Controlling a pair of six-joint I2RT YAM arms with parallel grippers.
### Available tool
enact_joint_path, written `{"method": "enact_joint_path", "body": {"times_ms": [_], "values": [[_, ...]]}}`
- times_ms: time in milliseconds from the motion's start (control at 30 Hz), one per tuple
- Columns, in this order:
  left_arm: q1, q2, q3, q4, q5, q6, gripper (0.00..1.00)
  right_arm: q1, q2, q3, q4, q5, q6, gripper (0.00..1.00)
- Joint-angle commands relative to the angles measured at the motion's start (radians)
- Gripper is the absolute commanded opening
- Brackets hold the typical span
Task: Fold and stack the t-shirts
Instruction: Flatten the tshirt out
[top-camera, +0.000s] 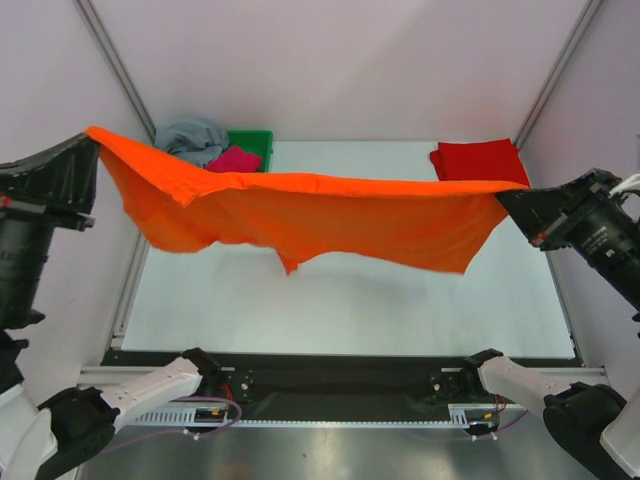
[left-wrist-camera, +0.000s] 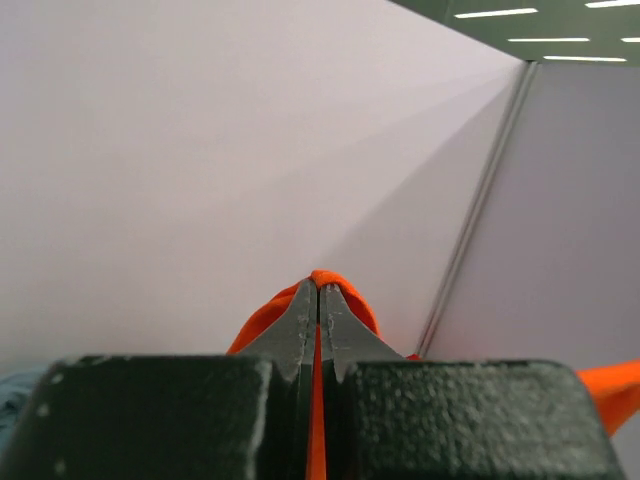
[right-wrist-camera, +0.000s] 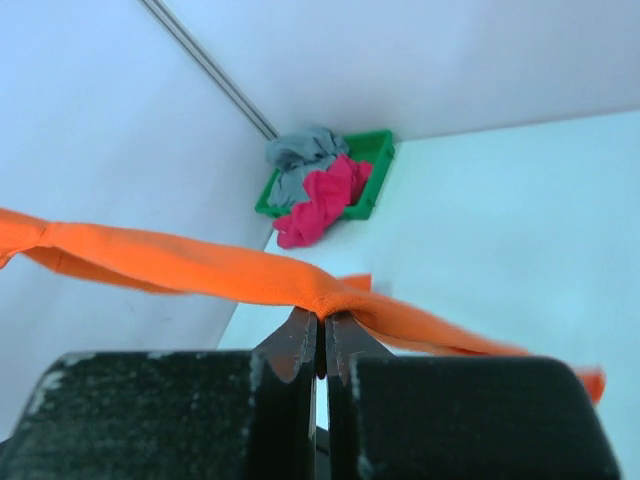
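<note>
Top external view has the orange t-shirt (top-camera: 320, 215) strung in the air across the width of the white surface (top-camera: 350, 300), its long axis running from claw to claw: the left claw (top-camera: 92, 140) is clamped on one end at the far left, the right claw (top-camera: 503, 197) is clamped on the other end at the right, and the loose lower edge sags between them above the surface without visibly lying on it. Neither arm is nearer; each has its own end, so the coming move, most likely lowering the shirt flat, seems to depend on both claws coming down together with the top edge kept taut. A folded red t-shirt (top-camera: 478, 160) lies at the far right corner, close to the right claw, which makes that arm the nearer one to the stack. Only this view shows the full span and the red one. Left wrist view gives mostly bare wall (left-wrist-camera: 200, 150) and a bunched fold of orange pinched between closed jaws. Right wrist view shows its jaws pinching the orange edge and, beyond it, the green tray (top-camera: 255, 143) holding a crumpled grey t-shirt (top-camera: 190, 135) and a magenta t-shirt (top-camera: 235, 160).
</note>
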Motion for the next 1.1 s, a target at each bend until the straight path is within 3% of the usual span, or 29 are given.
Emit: {"method": "enact_joint_path", "body": {"times_ms": [0,167,367,533,667,733,767,800,867,933,1000,1067], "values": [[0.009,0.065,0.101,-0.070,0.127,0.038,0.00,-0.001,0.019,0.031,-0.025,0.024,0.050,0.00],[0.009,0.102,0.041,-0.052,0.152,0.088,0.00,-0.003,0.082,0.014,-0.035,0.018,0.062,0.00],[0.023,0.253,-0.117,0.205,0.091,0.177,0.00,-0.009,0.238,-0.092,0.160,0.061,-0.004,0.00],[0.184,0.402,-0.215,0.531,0.147,0.063,0.00,-0.157,0.418,-0.074,0.298,-0.054,0.017,0.00],[0.324,0.681,-0.041,0.640,0.374,-0.077,0.00,-0.276,0.583,0.013,0.387,-0.195,0.007,0.00],[0.361,0.807,0.190,0.640,0.419,-0.112,0.00,-0.325,0.683,0.119,0.378,-0.195,0.025,0.00],[0.367,0.950,0.301,0.632,0.458,-0.117,0.00,-0.348,0.712,0.150,0.381,-0.224,0.049,0.00],[0.384,1.018,0.543,0.587,0.472,-0.128,0.00,-0.404,0.735,0.200,0.390,-0.247,0.080,0.00],[0.417,1.115,0.689,0.617,0.522,-0.239,0.00,-0.438,0.791,0.245,0.413,-0.326,0.173,0.00],[0.482,1.082,0.591,0.780,0.575,-0.388,0.00,-0.467,0.797,0.280,0.441,-0.351,0.207,0.00],[0.509,0.986,0.413,0.885,0.604,-0.421,0.00,-0.486,0.779,0.259,0.433,-0.387,0.246,0.00],[0.513,0.958,0.392,0.840,0.632,-0.389,0.00,-0.497,0.721,0.177,0.407,-0.399,0.252,0.00]]}}
